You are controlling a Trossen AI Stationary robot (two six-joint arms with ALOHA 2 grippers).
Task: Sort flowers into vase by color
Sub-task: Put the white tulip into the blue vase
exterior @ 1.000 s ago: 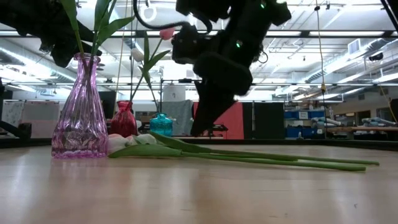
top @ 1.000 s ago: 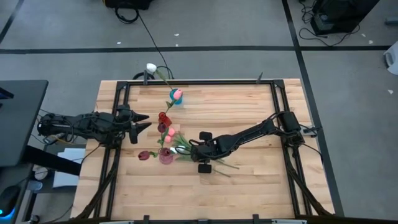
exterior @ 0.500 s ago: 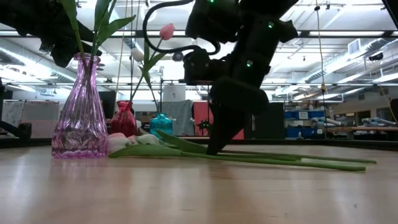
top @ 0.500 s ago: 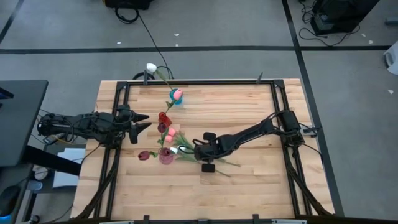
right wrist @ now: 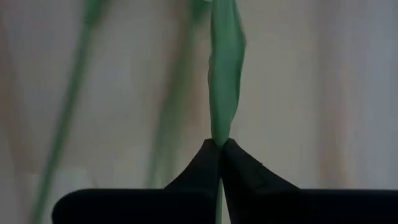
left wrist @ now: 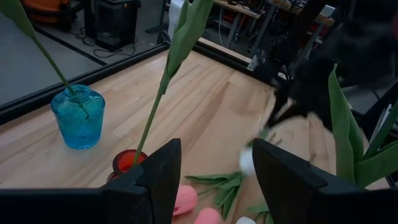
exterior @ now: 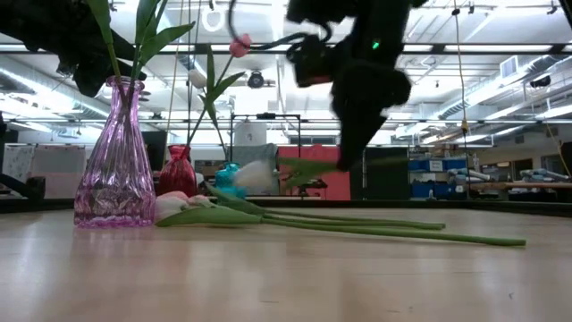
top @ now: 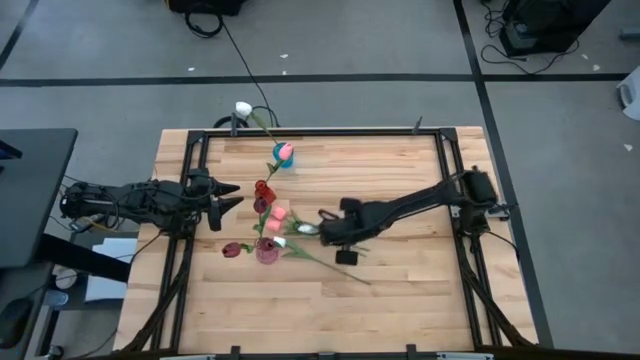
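My right gripper (top: 322, 230) is shut on a white-headed tulip (exterior: 255, 174) over the middle of the table, just right of the flower pile. More flowers (exterior: 357, 228) lie flat on the wood, their pink heads (top: 275, 214) beside the pink glass vase (exterior: 116, 161). A red vase (exterior: 177, 172) and a blue vase (left wrist: 78, 115) stand farther back, each with stems in it. My left gripper (top: 230, 197) hovers open to the left of the vases, holding nothing. My right gripper pinches a narrow green leaf or stem (right wrist: 219, 140) of the white tulip between its two fingertips (right wrist: 205, 163). The fingers slant down from the table's right. The white head (top: 303, 229) is lifted off the wood and points toward the vases.
The table has black rails (top: 300, 133) along its far edge and sides. Bare wood (top: 400, 290) lies near and to the right of the flowers. The pink vase (top: 268, 250) stands close to the held flower's head.
My right gripper has shut on the white tulip, then risen and drawn back toward the table's right and far side. The tulip's head has come up off the table. The other flowers stay lying where they were.
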